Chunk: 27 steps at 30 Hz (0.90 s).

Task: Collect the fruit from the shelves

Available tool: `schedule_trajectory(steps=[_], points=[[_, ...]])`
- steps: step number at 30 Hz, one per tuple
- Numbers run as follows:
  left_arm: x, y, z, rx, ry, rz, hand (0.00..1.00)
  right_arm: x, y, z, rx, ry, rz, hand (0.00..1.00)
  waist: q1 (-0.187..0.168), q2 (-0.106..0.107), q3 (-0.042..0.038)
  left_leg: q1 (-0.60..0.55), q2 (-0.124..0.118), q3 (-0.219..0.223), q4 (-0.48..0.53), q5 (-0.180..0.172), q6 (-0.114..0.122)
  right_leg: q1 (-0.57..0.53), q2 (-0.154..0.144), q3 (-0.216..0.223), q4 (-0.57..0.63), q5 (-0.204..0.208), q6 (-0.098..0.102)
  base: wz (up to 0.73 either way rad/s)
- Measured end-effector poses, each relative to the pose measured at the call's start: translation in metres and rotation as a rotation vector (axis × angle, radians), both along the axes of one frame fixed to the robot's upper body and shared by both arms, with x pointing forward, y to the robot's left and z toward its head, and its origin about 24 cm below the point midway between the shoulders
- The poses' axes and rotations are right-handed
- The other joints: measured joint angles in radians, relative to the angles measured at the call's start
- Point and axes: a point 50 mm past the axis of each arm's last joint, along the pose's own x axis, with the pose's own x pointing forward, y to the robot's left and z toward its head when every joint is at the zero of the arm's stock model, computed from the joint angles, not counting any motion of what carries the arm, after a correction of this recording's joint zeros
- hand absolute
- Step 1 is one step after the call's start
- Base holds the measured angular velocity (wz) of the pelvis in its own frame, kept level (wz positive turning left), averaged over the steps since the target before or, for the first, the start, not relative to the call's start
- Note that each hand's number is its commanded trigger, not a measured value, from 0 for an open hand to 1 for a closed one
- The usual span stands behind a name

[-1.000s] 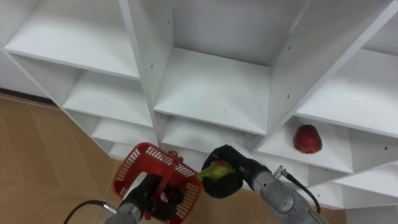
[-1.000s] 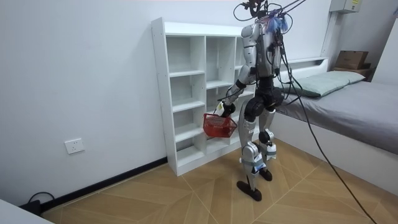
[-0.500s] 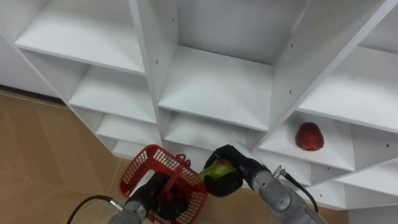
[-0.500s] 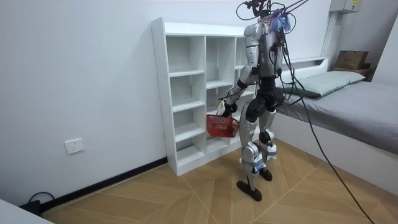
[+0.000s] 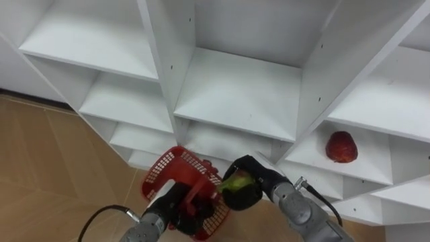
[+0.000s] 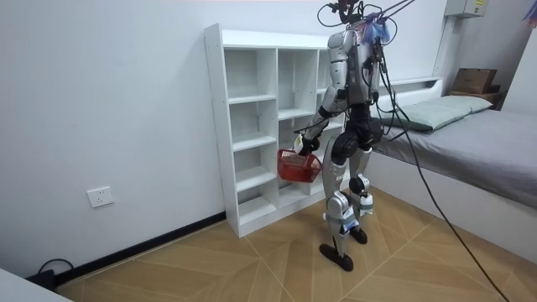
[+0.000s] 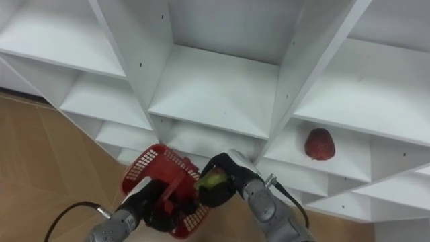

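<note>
My right hand [image 5: 250,185] [image 7: 225,176] is shut on a green fruit [image 5: 235,183] [image 7: 211,180], held just right of and above the red basket [image 5: 176,180] [image 7: 144,171]. My left hand [image 5: 183,207] [image 7: 156,199] is shut on the basket's red handle and holds the basket in front of the white closet [image 5: 235,94] [image 6: 260,126]. A red fruit [image 5: 341,146] [image 7: 319,144] lies on a shelf at the right. In the room view I stand facing the closet with the basket [image 6: 298,166] at hip height.
The closet's other shelves in view are bare. Wooden floor [image 5: 47,175] lies at the lower left. A bed [image 6: 470,134] stands behind me at the room view's right.
The basket has risen and shifted right, closer to the green fruit in my right hand. The view has shifted slightly.
</note>
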Motion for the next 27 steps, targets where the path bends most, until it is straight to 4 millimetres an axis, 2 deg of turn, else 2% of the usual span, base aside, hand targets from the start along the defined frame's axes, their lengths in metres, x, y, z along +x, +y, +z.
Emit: schedule_trajectory(steps=[10, 11, 12, 13, 14, 27], points=[[-0.001, -0.003, -0.001, 0.001, 0.002, -0.017, 1.00, -0.004, 0.005, -0.002, -0.019, 0.018, 0.056, 1.00, -0.002, 0.000, 0.0000, -0.003, 0.000, 0.001, 0.000, 0.000, 0.000, 0.000, -0.001, 0.001, 0.002, 0.000, 0.000, 0.00], [-0.001, -0.003, -0.001, 0.002, 0.002, -0.019, 1.00, -0.004, 0.006, -0.003, -0.025, 0.017, 0.063, 0.95, -0.002, 0.000, 0.0000, -0.003, -0.001, 0.000, 0.000, 0.000, 0.000, 0.000, -0.001, 0.001, 0.002, 0.000, 0.000, 0.00], [-0.001, -0.003, -0.001, 0.002, 0.002, -0.019, 1.00, -0.004, 0.006, -0.003, -0.026, 0.018, 0.066, 0.52, -0.002, 0.000, 0.0000, -0.003, -0.001, 0.000, 0.000, 0.000, 0.000, 0.000, -0.001, 0.001, 0.002, 0.000, 0.000, 0.00], [-0.001, -0.003, -0.001, 0.002, 0.002, -0.019, 1.00, -0.004, 0.006, -0.003, -0.027, 0.018, 0.067, 0.35, -0.002, 0.000, 0.0000, -0.003, -0.001, 0.000, 0.000, 0.000, 0.000, 0.000, -0.001, 0.001, 0.002, 0.000, 0.000, 0.00], [-0.001, -0.003, -0.001, 0.002, 0.001, -0.019, 1.00, -0.005, 0.007, -0.003, -0.027, 0.018, 0.069, 0.00, -0.002, 0.000, 0.0000, -0.003, -0.001, 0.000, 0.000, 0.000, 0.000, 0.000, -0.001, 0.001, 0.002, 0.000, 0.000, 0.00], [-0.002, -0.005, -0.001, -0.002, 0.006, -0.020, 1.00, -0.011, 0.002, -0.012, -0.046, 0.065, 0.069, 0.00, -0.007, 0.005, -0.0006, -0.002, -0.001, -0.001, 0.002, 0.000, 0.000, 0.000, -0.003, -0.004, 0.012, 0.000, 0.000, 0.00]])
